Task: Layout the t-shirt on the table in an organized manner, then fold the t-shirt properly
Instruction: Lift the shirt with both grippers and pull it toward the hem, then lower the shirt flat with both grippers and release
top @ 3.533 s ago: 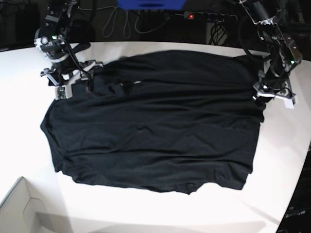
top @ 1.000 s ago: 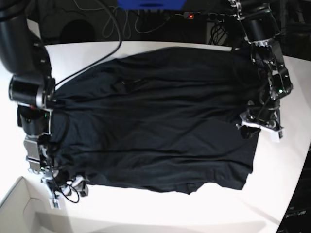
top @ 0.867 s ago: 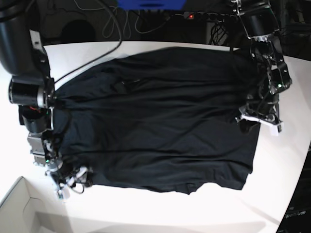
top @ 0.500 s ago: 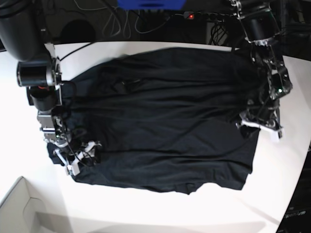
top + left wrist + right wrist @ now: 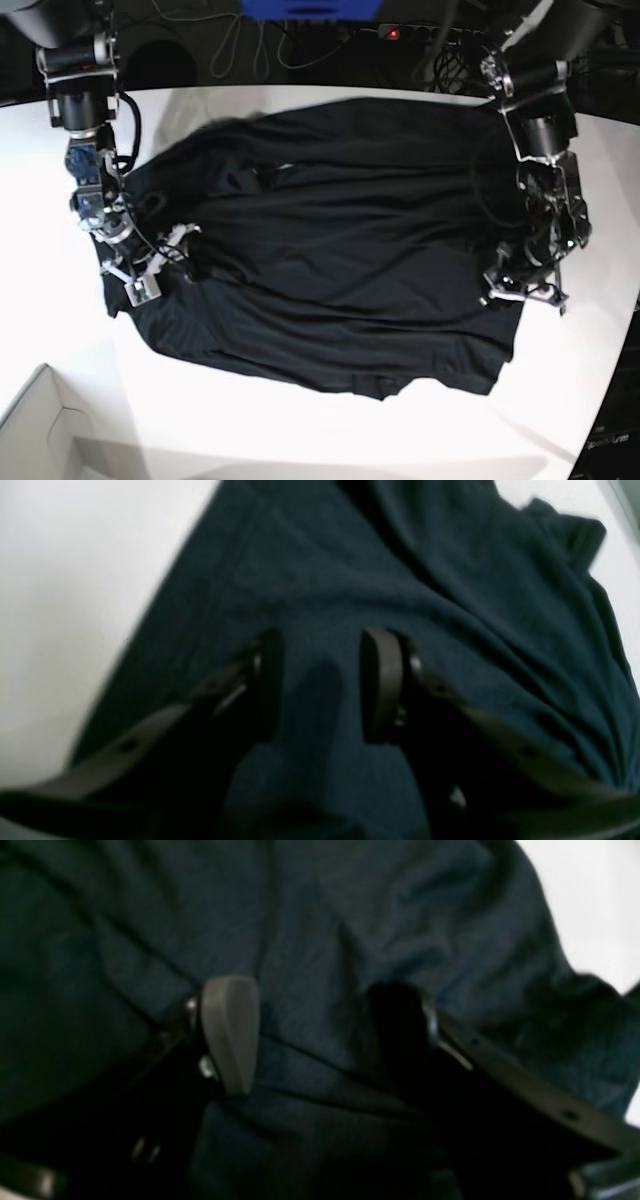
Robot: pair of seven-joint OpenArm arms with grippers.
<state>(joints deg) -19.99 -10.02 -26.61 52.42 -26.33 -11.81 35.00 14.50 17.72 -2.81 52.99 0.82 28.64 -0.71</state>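
On the white table | t-shirt spread | both jaws apart over cloth

Black t-shirt (wrinkled) on table

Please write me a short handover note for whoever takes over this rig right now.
Left gripper: jaws apart, low over the t-shirt near its side edge; nothing visibly pinched.
Right gripper: jaws wide, fabric lying between the fingers, not clamped.
T-shirt: spread on the table, mostly flat, with wrinkles and a bunched area near the right gripper's side.
Done: rough layout.
Left: smooth out the wrinkles, square the edges, then do all the folds.
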